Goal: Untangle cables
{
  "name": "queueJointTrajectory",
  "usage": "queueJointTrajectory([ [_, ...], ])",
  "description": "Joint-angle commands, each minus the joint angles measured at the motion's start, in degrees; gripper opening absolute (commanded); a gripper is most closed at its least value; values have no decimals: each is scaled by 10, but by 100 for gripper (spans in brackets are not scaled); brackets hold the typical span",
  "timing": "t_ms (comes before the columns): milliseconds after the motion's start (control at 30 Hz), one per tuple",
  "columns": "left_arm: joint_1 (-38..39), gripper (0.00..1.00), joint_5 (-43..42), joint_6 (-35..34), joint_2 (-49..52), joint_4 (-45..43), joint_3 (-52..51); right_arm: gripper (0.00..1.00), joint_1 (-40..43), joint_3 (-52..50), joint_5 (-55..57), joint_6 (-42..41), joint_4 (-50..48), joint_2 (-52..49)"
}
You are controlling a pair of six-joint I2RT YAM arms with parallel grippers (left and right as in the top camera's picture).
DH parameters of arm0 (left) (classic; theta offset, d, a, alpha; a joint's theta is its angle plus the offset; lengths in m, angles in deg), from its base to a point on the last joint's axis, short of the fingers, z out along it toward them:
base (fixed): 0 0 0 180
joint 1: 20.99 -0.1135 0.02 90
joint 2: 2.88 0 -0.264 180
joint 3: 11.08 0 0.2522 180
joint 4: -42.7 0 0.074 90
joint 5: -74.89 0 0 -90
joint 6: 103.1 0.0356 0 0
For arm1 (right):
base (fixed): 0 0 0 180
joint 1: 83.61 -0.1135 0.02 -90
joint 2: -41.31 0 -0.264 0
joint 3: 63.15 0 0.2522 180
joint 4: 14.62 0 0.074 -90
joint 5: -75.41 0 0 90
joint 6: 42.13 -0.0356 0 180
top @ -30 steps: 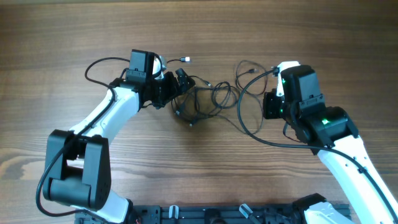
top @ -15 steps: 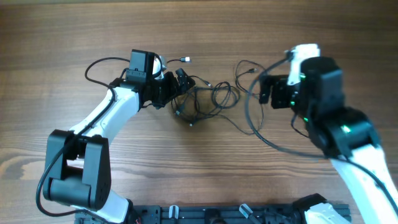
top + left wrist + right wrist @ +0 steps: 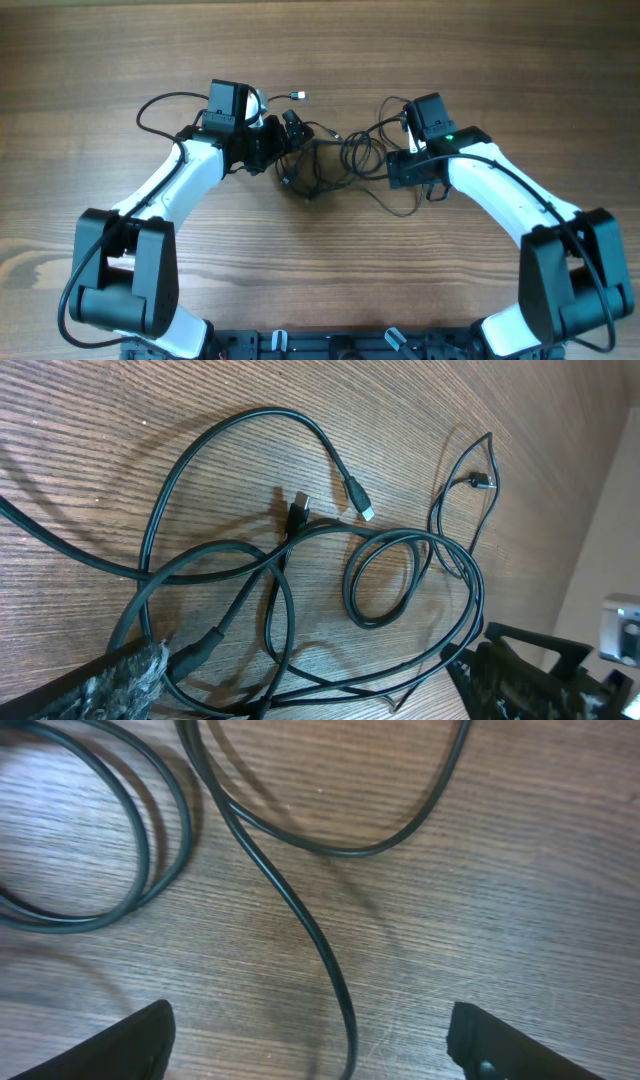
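Step in hand, as I judge it: the opening grasp of the untangling, with nothing yet pulled free. The cables [image 3: 335, 160] lie in one loose tangle just toward 12 o'clock of the centre of the table [image 3: 100, 60], with a thinner loop [image 3: 436, 515] trailing off at the tangle's 1 o'clock. My left gripper [image 3: 288, 130] sits at the tangle's 9 o'clock edge. Its wrist view shows one taped finger [image 3: 110, 680] with a plug end [image 3: 203, 644] against it, but those jaws are open, not closed on a cord. My right gripper [image 3: 310, 1020] hovers at the tangle's 3 o'clock, jaws spread wide and holding nothing, with one strand [image 3: 300, 925] running along the wood between its fingers [image 3: 140, 1035]. The next move, in my judgement, calls for lowering the right jaws over that strand, closing, and drawing it toward 3 o'clock while the left side anchors the rest. Count: one tangle; four plug ends visible from the left wrist, suggesting at least two cords, exact number not readable; two grippers.
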Motion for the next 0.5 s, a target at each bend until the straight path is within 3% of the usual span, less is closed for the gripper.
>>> queueJointTrajectory([
  [0,2,100,2,11,4,0,3,76,2,-2,-16,-3,-17,-25],
  [100,2,100,2,11,4,0,3,52,2,-2,-34,-3,-31,-26],
  [133,2,100,2,11,4,0,3,36,2,-2,-40,-3,-37,-26],
  [167,2,100,2,11,4,0,3,26,2,-2,-49,-3,-41,-25],
  [233,2,100,2,11,4,0,3,13,3,0,-62,-3,-44,-25],
  [333,2,100,2,11,4,-1,3,4,3,0,-63,-3,-41,-24],
  [400,2,100,2,11,4,0,3,4,3,0,-63,-2,-38,-24],
  [467,2,100,2,11,4,-1,3,16,3,0,-63,-2,-38,-24],
])
